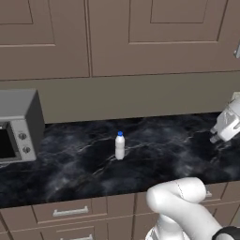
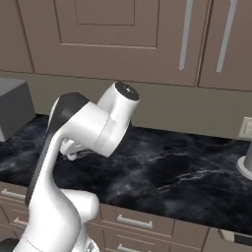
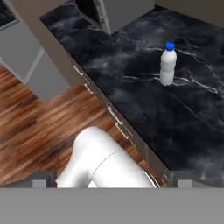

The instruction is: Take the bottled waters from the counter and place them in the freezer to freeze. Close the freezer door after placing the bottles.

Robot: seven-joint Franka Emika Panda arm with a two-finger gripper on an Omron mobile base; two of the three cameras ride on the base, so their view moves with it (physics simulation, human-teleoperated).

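Note:
One bottled water (image 1: 120, 146), translucent white with a blue cap, stands upright mid-counter; the hand view has it at the upper right (image 3: 168, 64). The counter (image 1: 70, 164) is black marble with white veins over brown drawers with silver handles. My gripper (image 1: 216, 136) hovers above the counter's right part, well to the right of the bottle and apart from it. Its jaws stand wide open in the hand view (image 3: 112, 180), with nothing between them. The freezer and the freezer door are out of view.
A grey toaster oven (image 1: 16, 126) sits on the counter at the left, against the wall. Brown wall cabinets (image 1: 117, 33) hang above. A wall outlet (image 2: 244, 127) is at the right. Wooden floor (image 3: 30, 127) and grey floor-standing panels (image 3: 22, 52) lie beyond the counter's front edge.

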